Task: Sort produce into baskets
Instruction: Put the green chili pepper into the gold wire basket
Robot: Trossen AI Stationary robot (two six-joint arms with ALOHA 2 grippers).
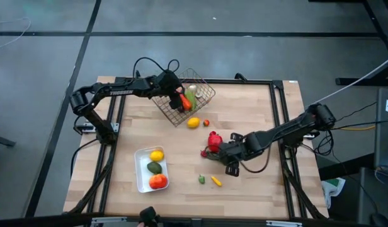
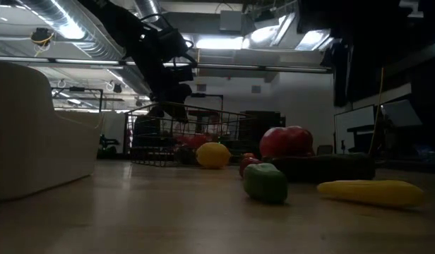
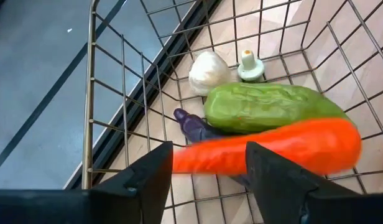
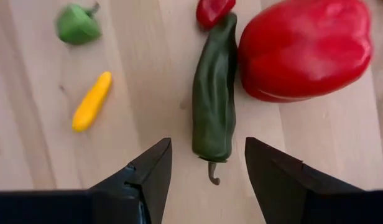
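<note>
a: the right gripper (image 4: 207,171) hangs open over the dark green pepper (image 4: 213,102) on the desk (image 4: 148,81). probably light, stiff, slick; take it across the middle.

b: red pepper (image 4: 306,46) sits just beside it, tight. left gripper (image 3: 207,168) stands open in the wire basket (image 3: 95,93), carrot (image 3: 272,149) between its fingers.

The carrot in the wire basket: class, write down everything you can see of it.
The carrot is bright orange, smooth and glossy like plastic, tapering toward one end. It is dropping on its side into the wire basket, above the green cucumber and over a purple piece. The left tool hangs just above it, fingers open on either side, not clamping it. No leafy top shows.
</note>
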